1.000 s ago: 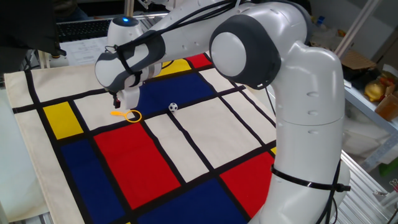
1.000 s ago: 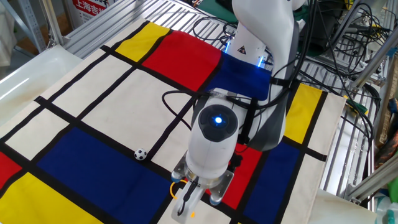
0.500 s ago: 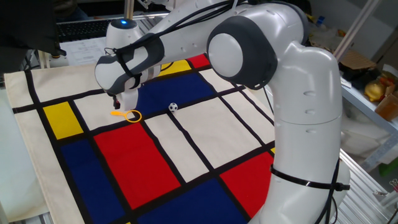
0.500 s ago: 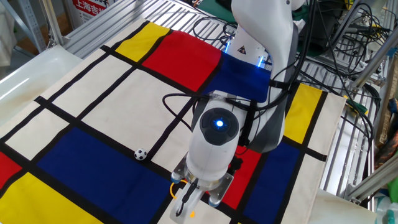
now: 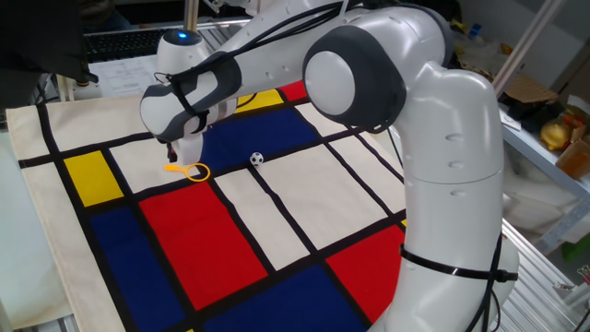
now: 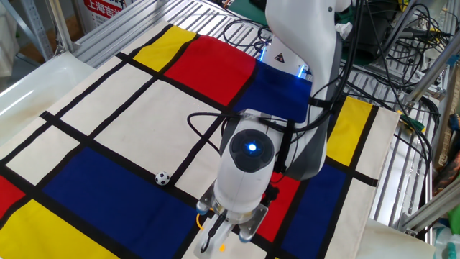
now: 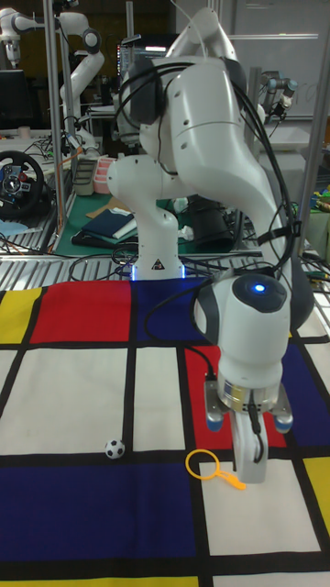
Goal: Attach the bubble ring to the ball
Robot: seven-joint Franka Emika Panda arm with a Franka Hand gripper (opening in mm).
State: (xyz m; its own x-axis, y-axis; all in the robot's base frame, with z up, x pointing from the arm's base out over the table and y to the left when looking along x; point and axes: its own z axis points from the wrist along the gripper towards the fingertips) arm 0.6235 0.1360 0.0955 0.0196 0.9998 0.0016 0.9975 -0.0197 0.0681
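The bubble ring (image 5: pixel 192 171) lies flat on the checked cloth, a yellow hoop with a short orange handle; it also shows as the ring (image 7: pixel 203 465) and, partly hidden under the hand, the ring (image 6: pixel 202 219). The ball (image 5: pixel 256 159) rests a short way to the ring's right, also seen as the ball (image 7: pixel 114 448) and the ball (image 6: pixel 163 178), apart from the ring. My gripper (image 5: pixel 177 155) points down over the handle's end, gripper (image 7: pixel 249 470), gripper (image 6: pixel 214 237). Its fingers stand together. They do not pinch the handle.
The cloth (image 5: pixel 277 212) of red, blue, yellow and white panels covers the table. The arm's own base (image 7: pixel 156 248) and cables (image 6: pixel 244 32) stand at the back. A cluttered shelf (image 5: pixel 562 138) is off to the side.
The arm's upper links have shifted a little. The gripper stays over the handle. The ring and the ball have not moved.
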